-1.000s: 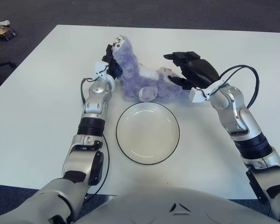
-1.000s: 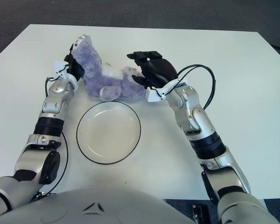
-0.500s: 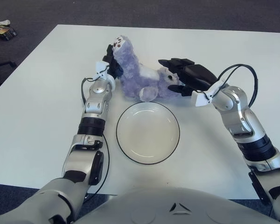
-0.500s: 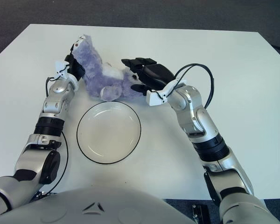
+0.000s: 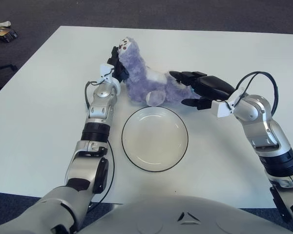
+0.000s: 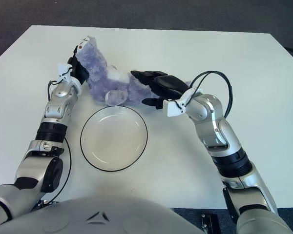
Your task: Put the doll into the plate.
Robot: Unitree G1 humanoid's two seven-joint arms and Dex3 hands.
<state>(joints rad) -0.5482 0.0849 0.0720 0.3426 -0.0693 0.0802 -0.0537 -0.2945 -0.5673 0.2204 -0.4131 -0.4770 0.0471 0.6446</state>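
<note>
The right hand (image 5: 194,87) is seen lower and flatter than a second ago, when it was raised above the doll (image 5: 147,82); its dark fingers (image 5: 181,75) are now laid against the doll's right side, one above and one below the plush, though a closed grasp cannot be made out. The left hand (image 5: 117,66) is pressed against the doll's other side as before, its fingers partly hidden in the fur, so their state cannot be told. The purple and white doll lies between the two hands on the table (image 5: 39,112), just beyond the far rim of the plate (image 5: 155,139), which it touches or nearly touches; its foot sticks up by the left hand. The plate is white with a dark rim and nothing lies in it. In the left eye view a small dark object (image 5: 3,33) is seen on the floor at the upper left; in the right eye view this is cut off, and more of the right arm is shown. The table is white, and dark grey carpet (image 5: 185,12) is seen around it.
</note>
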